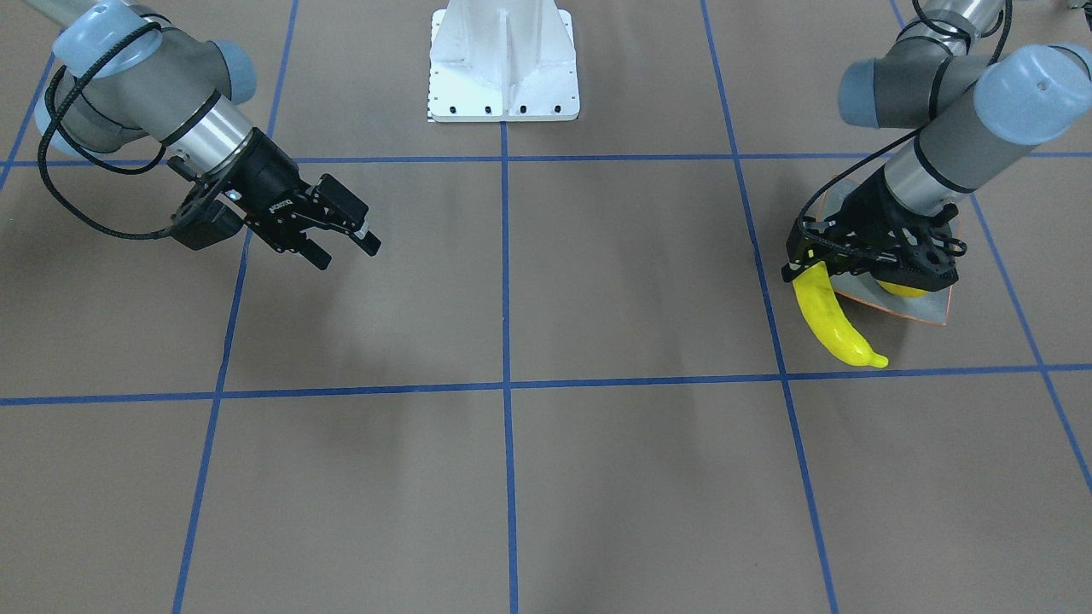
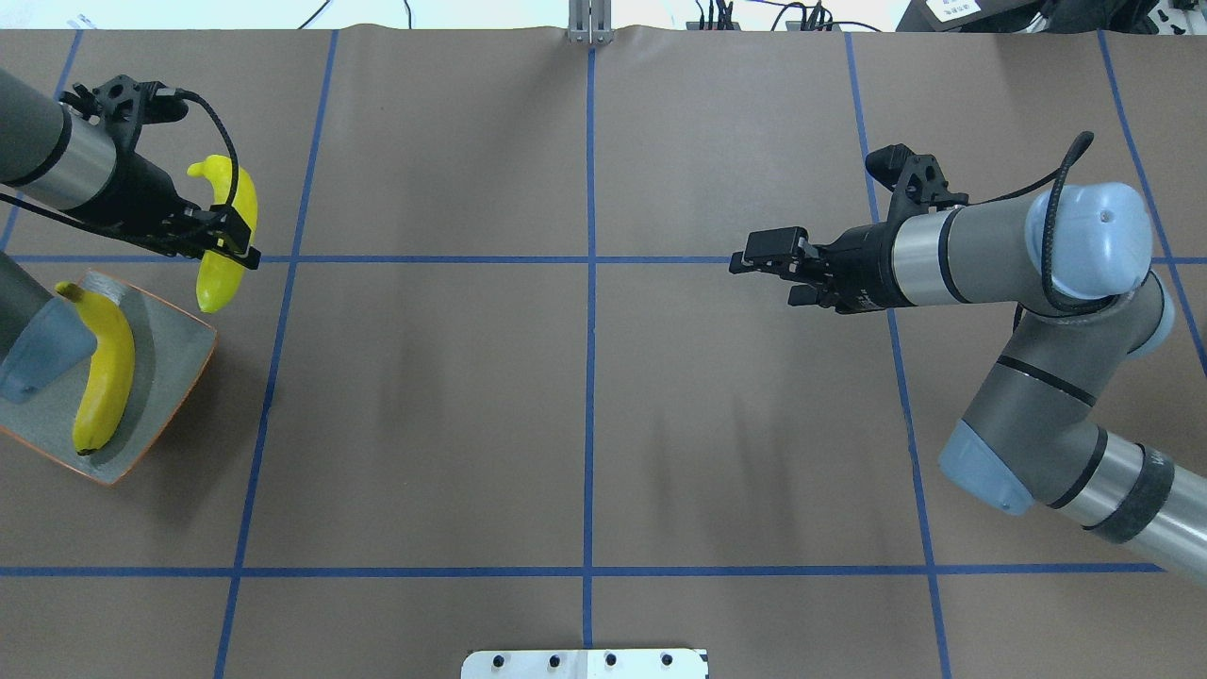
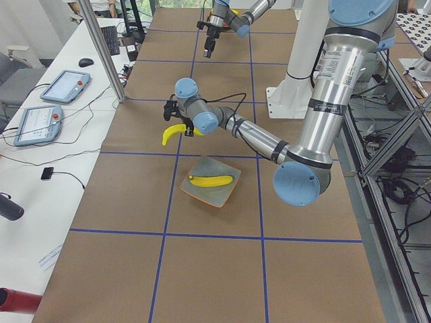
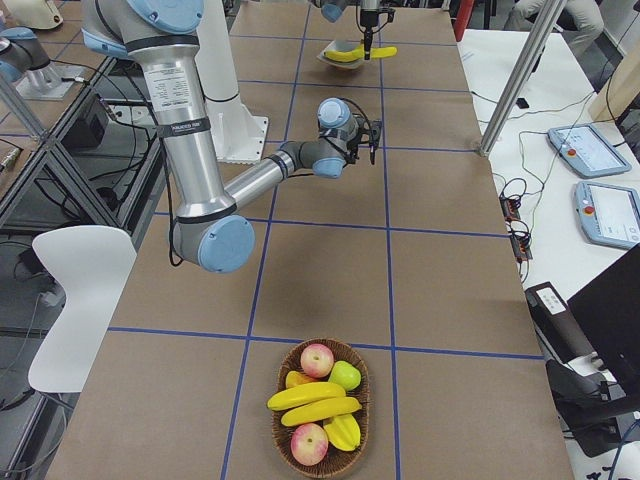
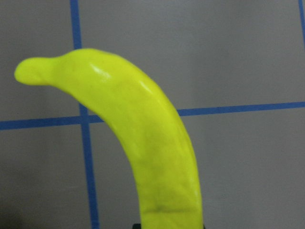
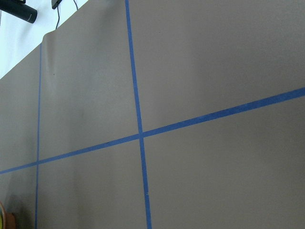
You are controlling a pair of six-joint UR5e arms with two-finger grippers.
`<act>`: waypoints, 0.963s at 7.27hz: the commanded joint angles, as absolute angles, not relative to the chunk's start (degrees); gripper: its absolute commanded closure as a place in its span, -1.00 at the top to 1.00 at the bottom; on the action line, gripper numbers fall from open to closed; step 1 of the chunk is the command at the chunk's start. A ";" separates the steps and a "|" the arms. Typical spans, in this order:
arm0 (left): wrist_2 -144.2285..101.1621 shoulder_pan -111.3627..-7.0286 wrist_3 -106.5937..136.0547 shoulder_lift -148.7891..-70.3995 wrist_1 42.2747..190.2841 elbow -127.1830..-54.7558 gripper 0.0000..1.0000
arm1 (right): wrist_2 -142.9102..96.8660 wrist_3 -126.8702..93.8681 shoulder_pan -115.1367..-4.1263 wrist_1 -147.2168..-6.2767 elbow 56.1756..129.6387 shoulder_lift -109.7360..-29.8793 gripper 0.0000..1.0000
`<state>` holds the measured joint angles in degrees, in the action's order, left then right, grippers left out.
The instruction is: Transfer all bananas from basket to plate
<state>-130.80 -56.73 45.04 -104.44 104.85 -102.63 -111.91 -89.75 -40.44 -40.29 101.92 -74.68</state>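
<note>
My left gripper (image 2: pixel 231 247) is shut on one end of a bright yellow banana (image 2: pixel 226 226), held in the air just beyond the far corner of the plate (image 2: pixel 179 363). The left wrist view is filled by this banana (image 5: pixel 147 143) over the brown table. A second banana (image 2: pixel 104 377) lies on the grey-green, orange-rimmed plate (image 3: pixel 225 192). The woven basket (image 4: pixel 280 450) sits at the table's other end and holds more bananas (image 4: pixel 318 410) among apples. My right gripper (image 2: pixel 768 269) hovers open and empty over the middle right of the table.
The white robot base (image 1: pixel 503 68) stands at the table's robot side. A side bench with tablets (image 3: pixel 60 87) and a metal post (image 3: pixel 101 47) runs along the far edge. Blue tape lines grid the brown tabletop (image 2: pixel 585 396).
</note>
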 commanded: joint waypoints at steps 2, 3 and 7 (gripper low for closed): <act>-117.38 -53.72 31.95 -100.31 82.04 -111.42 -1.00 | -109.95 -89.82 -38.94 -40.17 100.29 -74.62 1.00; -115.59 -50.57 31.64 -97.41 82.00 -112.05 -1.00 | -109.86 -89.82 -38.85 -40.17 100.20 -74.62 1.00; -114.61 -47.11 31.90 -95.28 81.65 -111.97 -1.00 | -109.95 -89.91 -38.76 -40.17 99.84 -74.62 1.00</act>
